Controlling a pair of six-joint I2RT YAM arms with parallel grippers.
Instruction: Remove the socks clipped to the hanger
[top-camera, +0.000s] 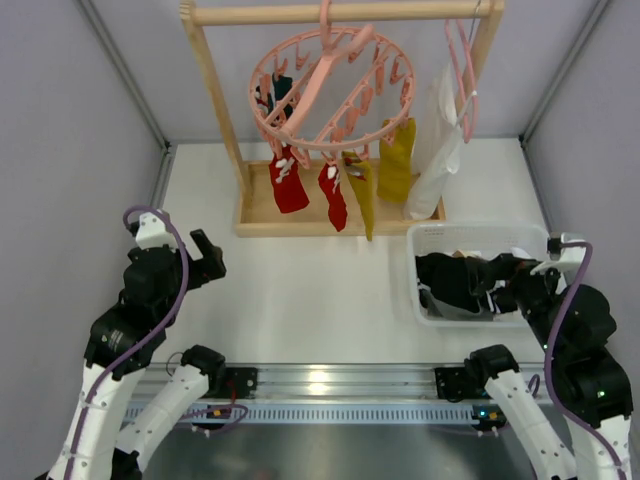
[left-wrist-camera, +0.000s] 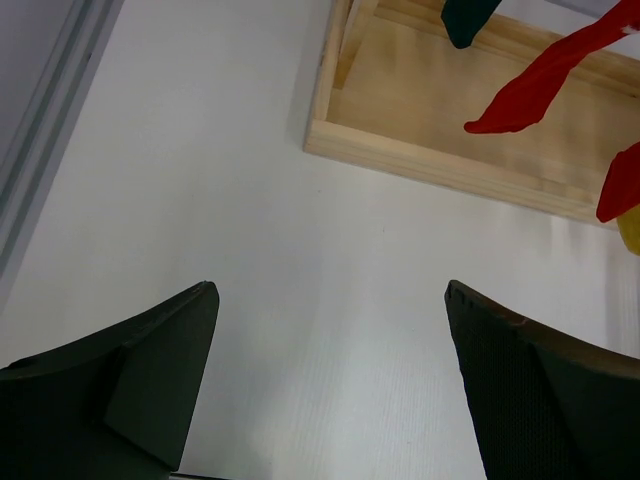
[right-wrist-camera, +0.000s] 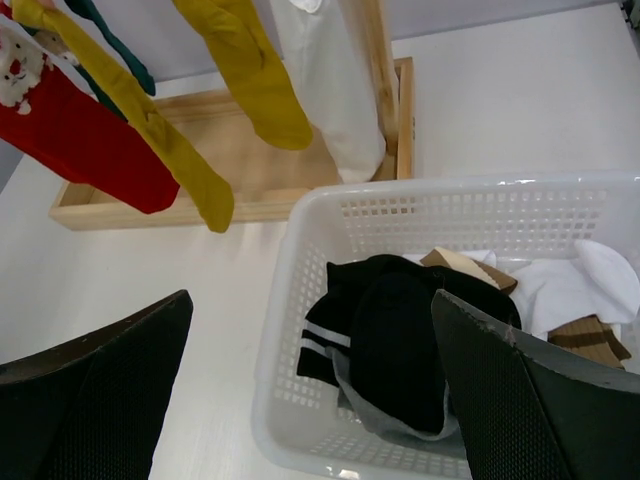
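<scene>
The round pink hanger (top-camera: 330, 95) hangs by its hook from the wooden rack's top rail. Clipped to it are red socks (top-camera: 288, 180), mustard socks (top-camera: 396, 160) and a dark teal sock (top-camera: 275, 95). My left gripper (top-camera: 205, 258) is high over the table at the left, well short of the rack, open and empty (left-wrist-camera: 330, 290). A red sock (left-wrist-camera: 545, 85) dangles ahead of it. My right gripper (top-camera: 487, 285) hovers open above the basket (right-wrist-camera: 312, 295), holding nothing. Red (right-wrist-camera: 80, 130) and mustard socks (right-wrist-camera: 150, 130) hang up and to its left.
The wooden rack base (top-camera: 260, 205) stands at the back centre. A white cloth (top-camera: 437, 150) and a plain pink hanger (top-camera: 462, 75) hang at the rack's right end. The white basket (top-camera: 480, 235) at the right holds black, white and tan garments (right-wrist-camera: 400, 340).
</scene>
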